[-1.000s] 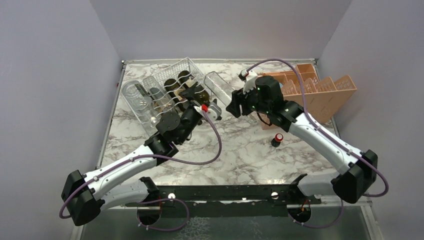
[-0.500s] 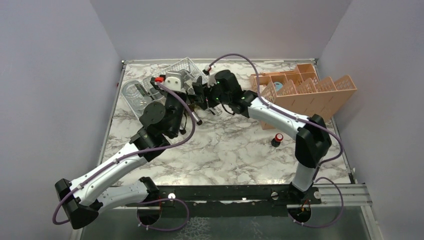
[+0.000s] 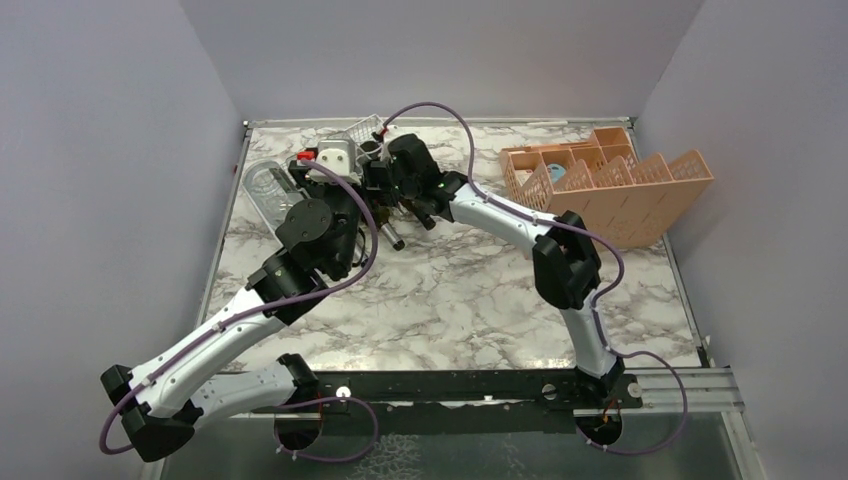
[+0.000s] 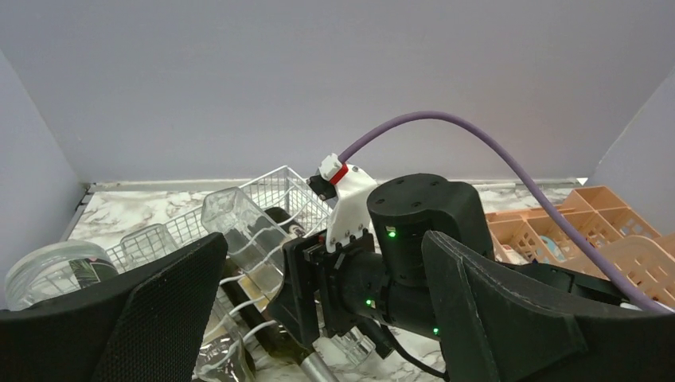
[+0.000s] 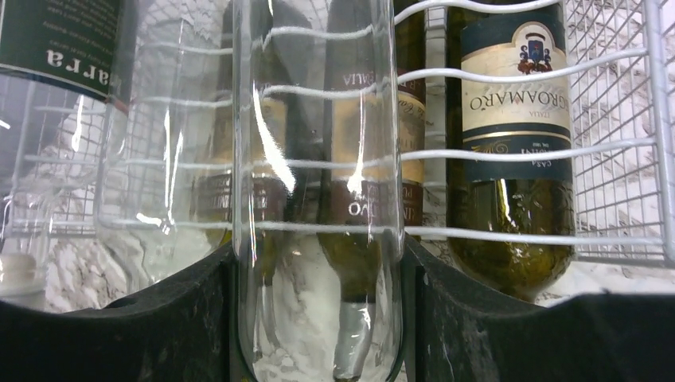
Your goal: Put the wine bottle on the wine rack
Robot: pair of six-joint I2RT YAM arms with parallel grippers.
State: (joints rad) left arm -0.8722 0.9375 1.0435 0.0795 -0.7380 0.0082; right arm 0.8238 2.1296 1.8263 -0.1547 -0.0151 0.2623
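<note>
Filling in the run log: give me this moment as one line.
right claw: shut on clear bottle | position: at wine rack, beside dark bottles | left claw: open, empty

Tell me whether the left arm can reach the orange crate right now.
Probably not: the right arm stretches across between the left gripper and the orange crate, the right gripper holding a clear bottle at the wine rack.

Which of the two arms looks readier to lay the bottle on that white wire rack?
Right. The right gripper is shut on the clear glass bottle, right in front of the white wire rack; the left gripper hangs open, holding nothing.
</note>
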